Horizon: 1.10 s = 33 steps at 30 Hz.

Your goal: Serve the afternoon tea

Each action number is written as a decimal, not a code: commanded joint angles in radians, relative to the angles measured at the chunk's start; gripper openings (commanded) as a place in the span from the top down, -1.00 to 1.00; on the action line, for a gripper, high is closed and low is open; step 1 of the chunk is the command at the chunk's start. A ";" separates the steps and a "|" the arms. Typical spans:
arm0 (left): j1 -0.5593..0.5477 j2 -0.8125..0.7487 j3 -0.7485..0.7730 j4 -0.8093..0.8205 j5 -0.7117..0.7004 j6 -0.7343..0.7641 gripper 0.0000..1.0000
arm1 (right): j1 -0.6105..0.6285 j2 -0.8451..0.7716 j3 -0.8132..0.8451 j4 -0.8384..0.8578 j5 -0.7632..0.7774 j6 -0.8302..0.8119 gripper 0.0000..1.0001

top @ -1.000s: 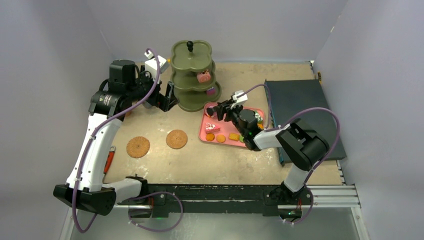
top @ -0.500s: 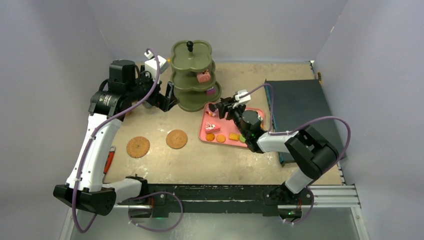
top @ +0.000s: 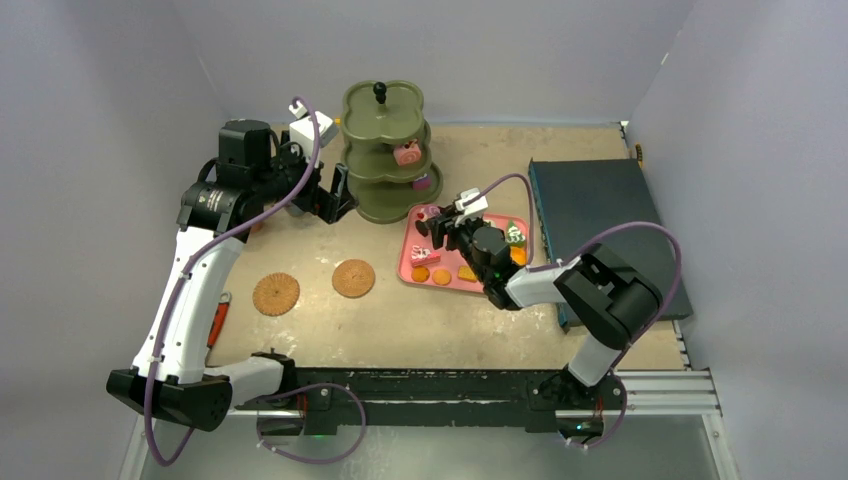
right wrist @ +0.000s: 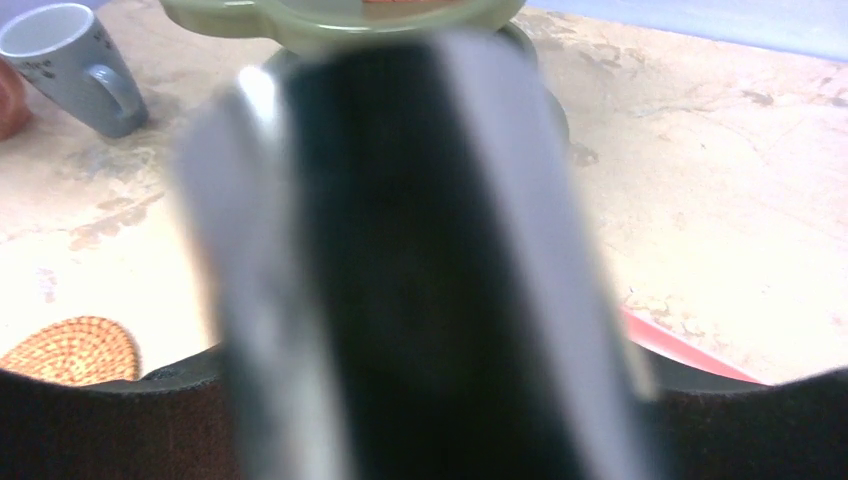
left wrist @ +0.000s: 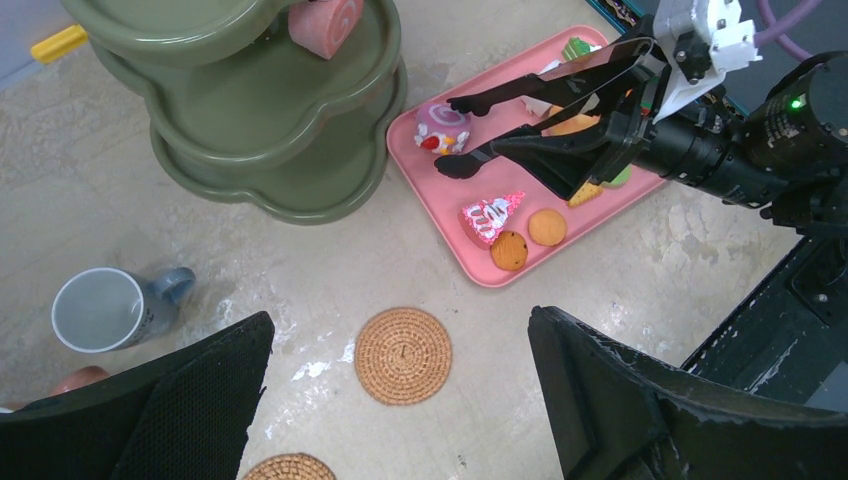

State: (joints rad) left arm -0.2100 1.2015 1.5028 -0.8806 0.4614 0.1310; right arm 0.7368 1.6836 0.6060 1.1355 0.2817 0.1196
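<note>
The olive three-tier stand (top: 385,150) (left wrist: 280,130) carries a pink roll pastry (top: 407,154) (left wrist: 325,22) on its middle tier. My right gripper (top: 466,234) (left wrist: 650,110) (right wrist: 420,400) is shut on black tongs (left wrist: 560,85) (right wrist: 420,250). The tongs' open tips hang over a pink swirl pastry (left wrist: 443,125) at the far-left corner of the pink tray (top: 407,258) (left wrist: 440,190). A pink slice (left wrist: 490,217), two orange cookies (left wrist: 510,250) and a green pastry (top: 515,235) also lie on that tray. My left gripper (top: 335,200) (left wrist: 400,330) stands open left of the stand, above a coaster (top: 353,278) (left wrist: 403,355).
A second coaster (top: 276,294) lies further left. A grey-blue cup (left wrist: 105,310) (right wrist: 70,60) and a terracotta cup (left wrist: 70,380) stand near the stand's left side. A dark flat box (top: 600,220) fills the right side. A red-handled tool (top: 218,320) lies under the left arm.
The right wrist has shifted a little toward the near side over the tray with the tongs, uncovering the green pastry. The left arm has not moved.
</note>
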 commanded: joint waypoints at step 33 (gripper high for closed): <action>0.004 -0.025 0.025 0.022 0.005 0.004 -0.99 | 0.000 0.022 0.177 0.016 -0.011 -0.013 0.33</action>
State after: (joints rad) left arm -0.2100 1.1980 1.5028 -0.8806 0.4603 0.1318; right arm 0.7341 1.6890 0.6952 1.1168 0.2928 0.1101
